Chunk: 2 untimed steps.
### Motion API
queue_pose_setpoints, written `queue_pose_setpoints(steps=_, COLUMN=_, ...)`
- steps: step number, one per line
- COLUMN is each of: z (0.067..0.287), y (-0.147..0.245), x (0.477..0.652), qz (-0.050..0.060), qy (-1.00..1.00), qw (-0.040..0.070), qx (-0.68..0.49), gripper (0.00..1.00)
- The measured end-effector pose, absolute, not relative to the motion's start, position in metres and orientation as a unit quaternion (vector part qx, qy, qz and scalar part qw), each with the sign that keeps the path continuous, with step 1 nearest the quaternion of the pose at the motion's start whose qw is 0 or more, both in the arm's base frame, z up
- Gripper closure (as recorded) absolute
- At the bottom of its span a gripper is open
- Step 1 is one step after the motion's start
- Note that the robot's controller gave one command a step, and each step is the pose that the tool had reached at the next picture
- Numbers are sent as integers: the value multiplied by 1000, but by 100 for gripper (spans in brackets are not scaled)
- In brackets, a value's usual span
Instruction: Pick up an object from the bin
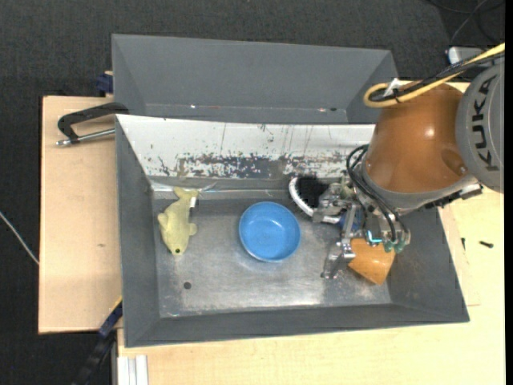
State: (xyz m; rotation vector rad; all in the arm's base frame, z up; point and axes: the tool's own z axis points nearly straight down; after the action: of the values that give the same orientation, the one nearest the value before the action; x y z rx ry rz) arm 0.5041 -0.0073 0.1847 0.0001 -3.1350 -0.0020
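Observation:
My gripper [329,241] hangs low over the right part of the bin floor, its two metal fingers apart with nothing between them. One fingertip [323,213] lies beside a black thing with a white rim [304,193] at the back wall. The other fingertip [334,266] is near an orange rounded thing [372,265], which lies just right of the gripper by the bin's right wall. A blue round bowl [269,231] sits upright on the floor to the gripper's left, a short gap away.
A pale yellow fish-shaped toy [178,223] lies at the bin's left side near the back wall. The arm's orange cover hangs over the bin's right rear corner. Bare floor stretches along the front, between the bowl and the front wall.

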Motion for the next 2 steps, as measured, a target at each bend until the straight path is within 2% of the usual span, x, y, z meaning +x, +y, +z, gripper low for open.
queue_pose_setpoints(steps=1, z=73, y=108, x=545, qz=0, qy=-994, qw=-4, qx=105, gripper=0)
queue_pose_setpoints(steps=2, z=102, y=123, x=546, qz=-2, qy=-998, qw=-4, qx=66, gripper=0)
